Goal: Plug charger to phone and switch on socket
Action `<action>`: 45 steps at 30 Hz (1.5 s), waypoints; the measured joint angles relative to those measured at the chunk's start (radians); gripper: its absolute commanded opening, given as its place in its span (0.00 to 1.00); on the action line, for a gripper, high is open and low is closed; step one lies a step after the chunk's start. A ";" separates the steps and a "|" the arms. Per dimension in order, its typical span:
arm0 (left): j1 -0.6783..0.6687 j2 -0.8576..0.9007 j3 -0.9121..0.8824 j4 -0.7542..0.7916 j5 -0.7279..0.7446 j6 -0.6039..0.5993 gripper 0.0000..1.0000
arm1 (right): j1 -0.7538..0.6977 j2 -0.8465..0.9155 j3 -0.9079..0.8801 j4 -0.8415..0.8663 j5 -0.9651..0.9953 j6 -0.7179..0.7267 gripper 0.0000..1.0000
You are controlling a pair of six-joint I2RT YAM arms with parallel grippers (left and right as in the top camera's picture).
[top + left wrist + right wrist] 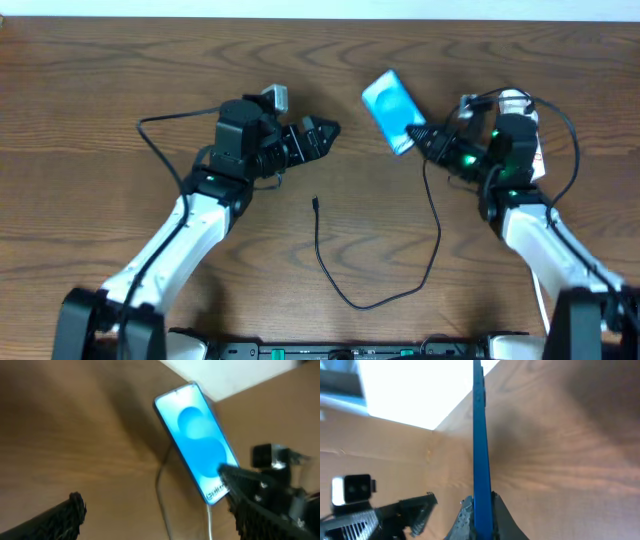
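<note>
My right gripper (425, 140) is shut on the lower end of the phone (390, 108) and holds it above the table, blue screen up and tilted. In the right wrist view the phone (479, 435) stands edge-on between the two fingers (502, 515). My left gripper (325, 135) is open and empty, a short way left of the phone, which takes up part of its view (197, 440). The charger (345, 290) lies in a loop on the table, its small plug (315, 203) free below the left gripper. The socket is mostly hidden under the right arm; only a white sliver (541, 150) shows.
Bare brown wood table (120, 80) lies all round. The charger's other end runs up toward the right gripper (438, 225). Black cables trail from both arms, one arching left of the left arm (150, 125). A pale wall edge (235, 375) shows beyond the table.
</note>
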 measured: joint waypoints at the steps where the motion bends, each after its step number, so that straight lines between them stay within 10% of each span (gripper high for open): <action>1: 0.000 0.024 -0.010 0.069 0.020 -0.008 0.96 | -0.006 0.023 0.000 0.041 -0.016 0.022 0.01; 22: 0.021 0.562 -0.085 1.165 0.254 -0.425 0.96 | 0.127 0.211 0.000 0.368 -0.110 0.200 0.01; 35: 0.021 0.573 -0.085 1.339 0.149 -0.637 0.95 | 0.235 0.335 0.001 0.610 -0.063 0.297 0.01; 45: 0.022 0.578 -0.085 1.332 0.120 -0.692 0.63 | 0.244 0.346 0.001 0.632 -0.041 0.313 0.01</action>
